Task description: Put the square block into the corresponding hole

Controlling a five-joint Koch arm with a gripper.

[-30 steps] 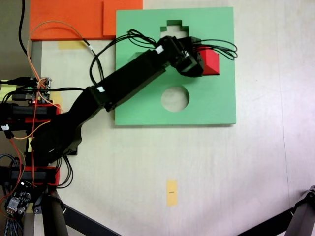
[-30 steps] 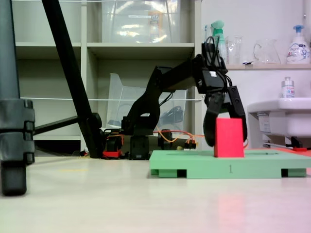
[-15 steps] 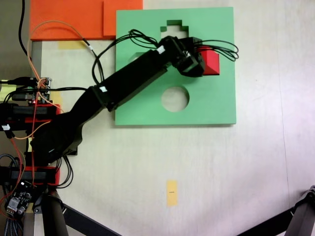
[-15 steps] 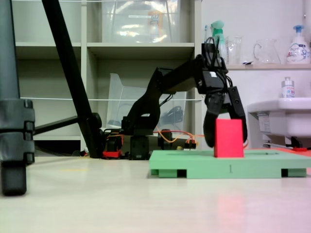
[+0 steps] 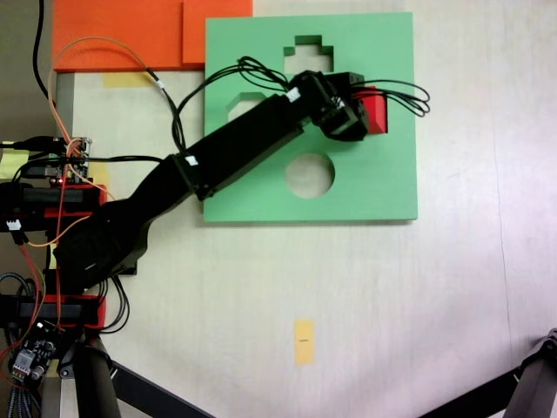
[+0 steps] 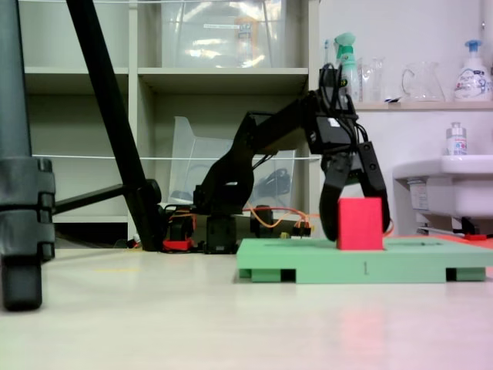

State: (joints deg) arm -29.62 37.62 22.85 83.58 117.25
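The square block [image 5: 376, 108] is a red foam cube on the right half of the green foam board [image 5: 383, 187]. From the side, the square block [image 6: 360, 223] stands upright with its bottom sunk a little below the board's [image 6: 323, 266] top. My gripper [image 5: 369, 113] reaches over it from the left. Its two fingers straddle the cube, one on each side, and the gripper [image 6: 356, 230] is shut on it. The corresponding hole is hidden under the cube. A round cutout [image 5: 310, 174] and a cross-shaped cutout [image 5: 305, 54] lie open; the arm partly covers the octagonal cutout [image 5: 246, 103].
Orange foam sheets [image 5: 130, 30] touch the board's top-left corner. The arm's base and cables [image 5: 61, 183] sit at the left. A yellow tape strip [image 5: 303, 340] lies on the table below the board. Tripod legs [image 5: 113, 383] cross the bottom corners. Shelves [image 6: 223, 73] stand behind the arm.
The gripper and the red cube have come down together. The cube now stands lower in the board than a second ago, and the arm has stretched slightly to the right.
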